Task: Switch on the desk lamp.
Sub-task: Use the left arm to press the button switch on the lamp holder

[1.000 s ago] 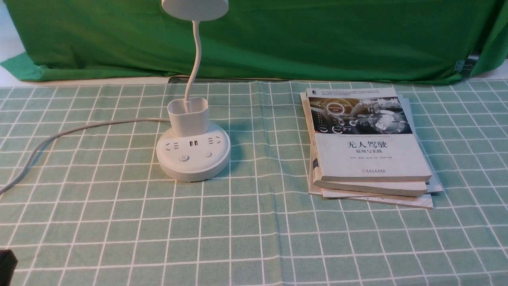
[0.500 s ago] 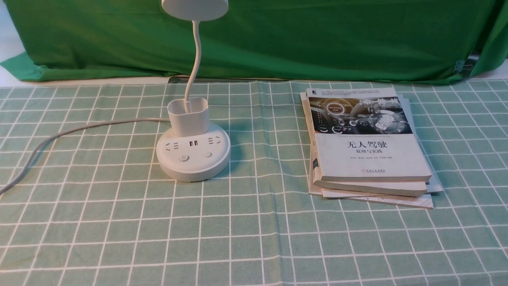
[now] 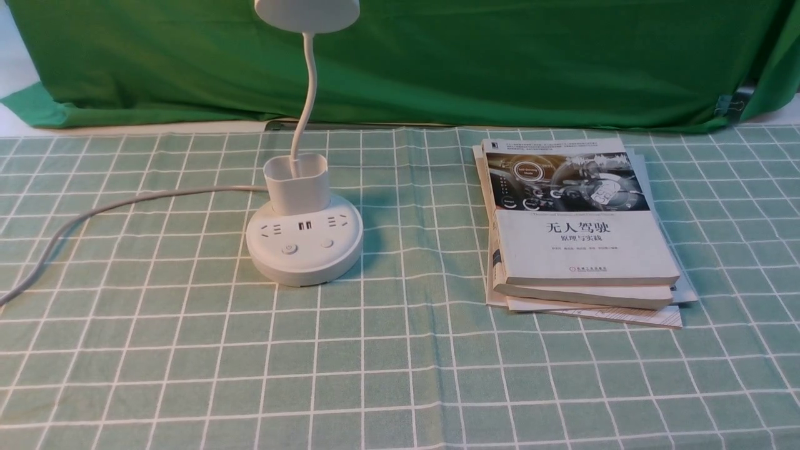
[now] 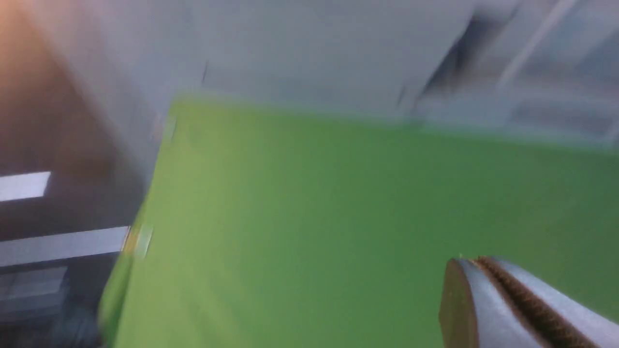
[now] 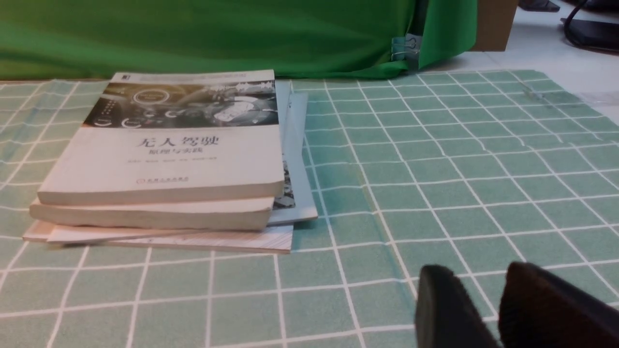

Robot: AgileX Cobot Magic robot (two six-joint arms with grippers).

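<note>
The white desk lamp stands left of centre on the checked cloth. Its round base (image 3: 304, 250) has sockets, USB ports and two buttons, a left one (image 3: 288, 249) and a right one (image 3: 327, 243). A cup-like holder (image 3: 297, 183) sits on the base, and a thin gooseneck (image 3: 307, 94) rises to the round head (image 3: 306, 12), which looks unlit. Neither gripper shows in the front view. My left gripper (image 4: 475, 261) is shut and empty, seen blurred against green cloth. My right gripper (image 5: 478, 270) is slightly open and empty, low over the cloth, right of the books.
A stack of books (image 3: 578, 231) lies right of the lamp and also shows in the right wrist view (image 5: 164, 154). The lamp's white cord (image 3: 94, 212) runs off to the left. A green backdrop cloth (image 3: 437, 62) hangs along the far edge.
A dark part of my left arm at the front view's bottom left corner one second ago has gone out of view. The lamp and books have not moved.
</note>
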